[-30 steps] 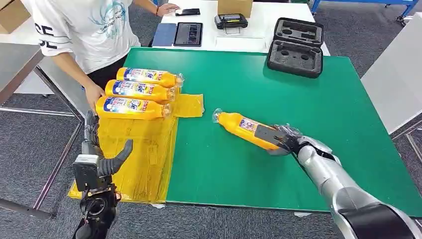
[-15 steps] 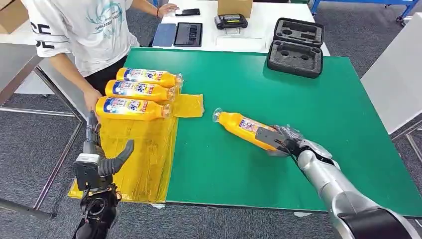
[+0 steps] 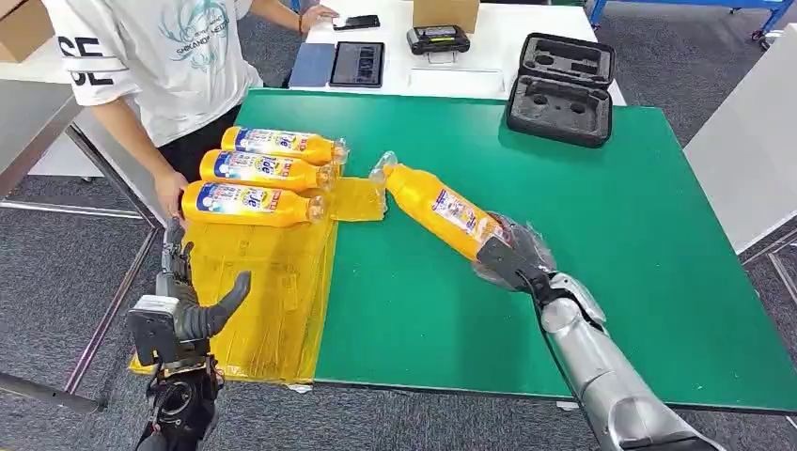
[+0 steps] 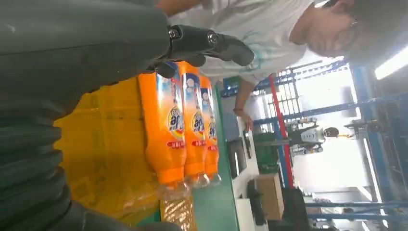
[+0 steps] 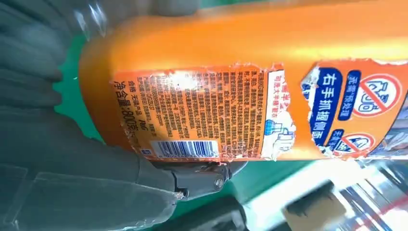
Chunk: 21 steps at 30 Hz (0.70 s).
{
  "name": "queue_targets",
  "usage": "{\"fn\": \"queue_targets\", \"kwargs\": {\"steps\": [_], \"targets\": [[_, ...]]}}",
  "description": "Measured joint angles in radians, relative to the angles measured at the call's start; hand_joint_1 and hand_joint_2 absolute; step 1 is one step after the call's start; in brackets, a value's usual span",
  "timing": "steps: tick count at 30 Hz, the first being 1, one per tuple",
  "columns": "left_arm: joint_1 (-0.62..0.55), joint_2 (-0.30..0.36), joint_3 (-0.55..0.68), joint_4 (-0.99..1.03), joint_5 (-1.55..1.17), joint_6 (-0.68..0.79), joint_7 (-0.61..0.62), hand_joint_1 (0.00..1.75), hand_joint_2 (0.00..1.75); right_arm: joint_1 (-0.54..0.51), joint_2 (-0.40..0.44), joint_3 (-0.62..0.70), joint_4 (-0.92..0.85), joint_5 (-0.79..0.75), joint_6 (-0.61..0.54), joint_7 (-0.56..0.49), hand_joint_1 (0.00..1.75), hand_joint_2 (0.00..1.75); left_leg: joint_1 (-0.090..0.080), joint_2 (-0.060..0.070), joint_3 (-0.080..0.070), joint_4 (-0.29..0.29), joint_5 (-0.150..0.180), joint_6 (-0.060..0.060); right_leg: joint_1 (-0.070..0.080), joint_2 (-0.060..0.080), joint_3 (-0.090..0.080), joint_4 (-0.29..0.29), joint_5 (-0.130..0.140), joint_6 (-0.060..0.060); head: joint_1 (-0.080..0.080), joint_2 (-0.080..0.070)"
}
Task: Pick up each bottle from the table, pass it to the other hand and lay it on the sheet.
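Observation:
My right hand (image 3: 512, 260) grips the base of an orange bottle (image 3: 438, 210) and holds it tilted above the green table (image 3: 611, 216), its clear cap end toward the yellow sheet (image 3: 273, 282). In the right wrist view the bottle's label (image 5: 216, 115) is close up, with my right hand (image 5: 72, 159) curled around it. Three more orange bottles (image 3: 254, 171) lie side by side on the sheet's far end, and they appear again as bottles (image 4: 185, 127) in the left wrist view. My left hand (image 3: 183, 301) is open, hovering over the sheet's near left edge; its fingers (image 4: 211, 43) hold nothing.
A person in a white shirt (image 3: 160, 56) stands at the table's far left, one hand (image 3: 171, 191) beside the nearest laid bottle. A black foam case (image 3: 559, 89) sits at the table's far edge. Behind it, a white table (image 3: 395, 47) carries tablets and a device.
My right hand has lifted the bottle off the table and carried it left and away, so its cap now reaches the sheet's corner. The left hand stayed nearly still.

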Motion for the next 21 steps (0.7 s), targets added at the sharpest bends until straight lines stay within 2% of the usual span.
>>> {"fn": "queue_targets", "kwargs": {"steps": [5, 10, 12, 18, 21], "targets": [[0.004, -0.001, 0.007, -0.002, 0.074, -0.082, 0.010, 0.00, 1.75, 0.045, 0.016, -0.037, -0.061, -0.017, -0.002, -0.037, 1.75, 1.75, 0.000, 0.000, 0.000, 0.000, 0.000, 0.000, 0.000, 0.000, 0.000, 0.000, 0.000, 0.000, 0.000, 0.000], [0.010, -0.001, 0.013, 0.011, 0.374, -0.549, 0.089, 0.00, 1.75, 0.093, 0.053, -0.064, -0.122, -0.032, 0.027, -0.120, 1.75, 1.75, 0.000, 0.000, 0.000, 0.000, 0.000, 0.000, 0.000, 0.000, 0.000, 0.000, 0.000, 0.000, 0.000, 0.000], [0.000, 0.000, 0.006, 0.039, 0.390, -0.657, 0.107, 0.00, 1.75, 0.110, 0.079, -0.064, -0.137, -0.034, 0.057, -0.147, 1.75, 1.75, 0.000, 0.000, 0.000, 0.000, 0.000, 0.000, 0.000, 0.000, -0.001, 0.000, 0.000, 0.000, 0.000, 0.000], [-0.043, -0.001, -0.037, 0.135, 0.370, -0.736, 0.111, 0.00, 1.75, 0.134, 0.147, -0.047, -0.139, -0.035, 0.104, -0.191, 1.75, 1.75, 0.002, 0.001, 0.000, 0.000, 0.000, 0.000, 0.001, 0.000, -0.001, 0.000, 0.000, 0.000, 0.000, 0.000], [-0.067, 0.000, -0.073, 0.176, 0.371, -0.823, 0.118, 0.00, 1.75, 0.139, 0.171, -0.018, -0.137, -0.039, 0.154, -0.219, 1.75, 1.75, 0.001, 0.001, 0.000, 0.000, 0.000, 0.000, 0.001, 0.000, -0.001, 0.000, 0.000, 0.000, 0.000, 0.000]]}}
